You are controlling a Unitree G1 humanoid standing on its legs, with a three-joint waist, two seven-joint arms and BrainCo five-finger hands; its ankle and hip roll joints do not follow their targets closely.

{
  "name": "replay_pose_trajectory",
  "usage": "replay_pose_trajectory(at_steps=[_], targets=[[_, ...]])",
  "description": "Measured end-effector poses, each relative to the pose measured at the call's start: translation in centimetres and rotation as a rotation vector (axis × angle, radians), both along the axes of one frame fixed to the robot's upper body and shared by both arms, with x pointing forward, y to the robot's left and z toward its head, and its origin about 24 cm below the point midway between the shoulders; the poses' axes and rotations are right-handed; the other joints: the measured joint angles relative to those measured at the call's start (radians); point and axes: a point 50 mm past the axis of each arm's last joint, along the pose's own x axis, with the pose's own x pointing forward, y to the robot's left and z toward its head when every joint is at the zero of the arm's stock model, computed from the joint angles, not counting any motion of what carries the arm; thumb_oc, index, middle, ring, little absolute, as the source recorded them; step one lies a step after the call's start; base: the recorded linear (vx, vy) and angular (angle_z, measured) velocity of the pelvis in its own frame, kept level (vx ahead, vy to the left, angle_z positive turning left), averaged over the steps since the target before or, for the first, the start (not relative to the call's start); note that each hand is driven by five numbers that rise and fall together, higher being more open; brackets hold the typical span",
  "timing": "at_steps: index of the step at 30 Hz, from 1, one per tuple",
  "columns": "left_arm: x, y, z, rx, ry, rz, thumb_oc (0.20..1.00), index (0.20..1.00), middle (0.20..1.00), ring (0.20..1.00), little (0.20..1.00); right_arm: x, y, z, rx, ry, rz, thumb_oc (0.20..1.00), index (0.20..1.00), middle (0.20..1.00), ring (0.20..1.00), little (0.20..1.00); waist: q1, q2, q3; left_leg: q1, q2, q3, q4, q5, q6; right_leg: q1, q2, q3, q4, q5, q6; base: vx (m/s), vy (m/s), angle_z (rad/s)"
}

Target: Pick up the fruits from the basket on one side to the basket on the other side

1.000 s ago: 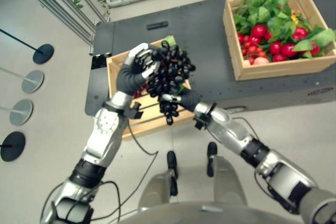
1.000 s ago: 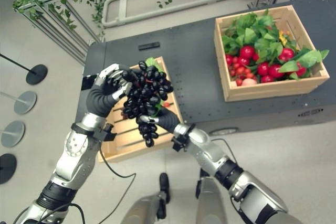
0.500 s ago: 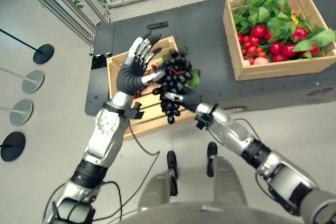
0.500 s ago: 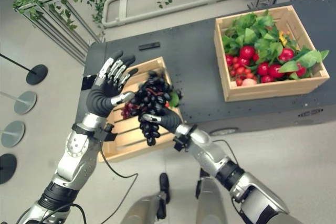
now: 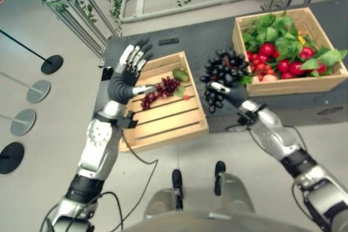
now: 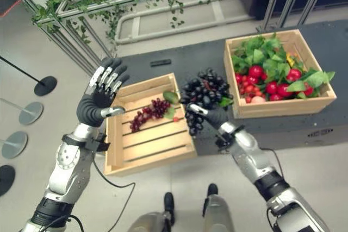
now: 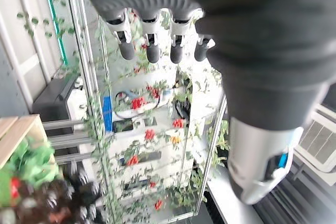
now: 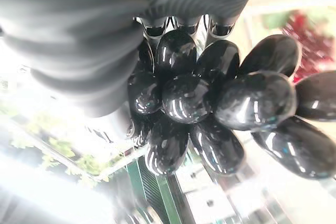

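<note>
The right hand point(image 6: 213, 117), fingers clamped on the black grapes point(image 6: 202, 92), is carrying them rightward, now between the two crates; the left hand point(image 6: 98, 99) has let go, fingers spreading apart.

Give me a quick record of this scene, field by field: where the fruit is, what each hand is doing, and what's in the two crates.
carried fruit: black grape bunch, held between the crates
right hand: curled under the bunch
left hand: raised, fingers spread, holding nothing
near crate: red grape bunch and a green leaf
far crate: leafy greens and red fruit
surface: dark table
</note>
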Motion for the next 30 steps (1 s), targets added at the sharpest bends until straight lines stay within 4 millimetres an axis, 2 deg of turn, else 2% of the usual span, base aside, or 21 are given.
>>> replay_pose_trajectory(at_steps=[4, 7, 13, 15, 18, 22, 30], targets=[[-0.3, 1.1, -0.3, -0.006, 0.013, 0.047, 1.0, 1.0, 1.0, 1.0, 1.0, -0.9, -1.4, -0.2, 0.006, 0.0, -0.041, 0.2, 0.2, 0.2, 0.2, 0.2, 0.001, -0.005, -0.014, 0.028, 0.0, -0.009, -0.012, 0.0, 0.0, 0.031, 0.001, -0.008, -0.013, -0.002, 0.003, 0.08, -0.003, 0.05], [-0.7, 2.1, -0.7, -0.008, 0.029, 0.09, 1.0, 1.0, 1.0, 1.0, 1.0, -1.5, -3.5, -0.2, 0.008, -0.007, -0.121, 0.2, 0.2, 0.2, 0.2, 0.2, -0.001, -0.015, -0.033, 0.05, 0.002, -0.011, -0.025, 0.0, 0.0, 0.063, 0.003, -0.012, -0.033, -0.005, 0.008, 0.08, 0.005, 0.04], [-1.2, 2.9, -1.5, -0.005, 0.06, 0.122, 1.0, 1.0, 1.0, 1.0, 1.0, -3.4, -7.1, 0.1, 0.005, -0.032, -0.258, 0.2, 0.2, 0.2, 0.2, 0.2, -0.011, -0.051, -0.06, 0.105, 0.005, -0.01, -0.036, -0.012, 0.003, 0.12, 0.013, -0.013, -0.067, -0.006, 0.013, 0.06, 0.034, 0.0], [-1.7, 3.5, -2.1, -0.002, 0.087, 0.145, 1.0, 1.0, 1.0, 1.0, 1.0, -4.1, -8.2, 0.0, -0.016, -0.028, -0.297, 0.2, 0.2, 0.2, 0.2, 0.2, -0.028, -0.065, -0.071, 0.13, 0.007, -0.002, -0.036, -0.02, -0.001, 0.146, 0.021, -0.005, -0.081, -0.005, 0.016, 0.04, 0.067, -0.16], [-2.2, 4.8, -2.9, 0.002, 0.12, 0.2, 1.0, 1.0, 1.0, 1.0, 1.0, -5.4, -9.8, 0.1, -0.041, -0.035, -0.356, 0.2, 0.2, 0.2, 0.2, 0.2, -0.031, -0.08, -0.087, 0.173, 0.008, 0.045, -0.038, -0.039, 0.003, 0.172, 0.035, 0.036, -0.1, 0.004, 0.026, 0.02, 0.076, -0.46], [-2.4, 5.4, -3.1, -0.004, 0.129, 0.226, 1.0, 1.0, 1.0, 1.0, 1.0, -6.7, -11.2, -0.2, -0.074, -0.028, -0.409, 0.2, 0.2, 0.2, 0.2, 0.2, -0.075, -0.092, -0.112, 0.212, 0.001, 0.092, -0.054, -0.05, 0.01, 0.191, 0.043, 0.084, -0.124, 0.021, 0.039, -0.02, 0.066, -0.35], [-2.4, 6.0, -3.5, -0.019, 0.142, 0.255, 1.0, 1.0, 1.0, 1.0, 1.0, -8.7, -12.7, -1.4, -0.096, 0.011, -0.512, 0.2, 0.2, 0.2, 0.2, 0.2, -0.115, -0.083, -0.148, 0.248, -0.015, 0.159, -0.07, -0.062, 0.025, 0.206, 0.053, 0.155, -0.174, 0.069, 0.06, -0.05, 0.076, -0.3]])
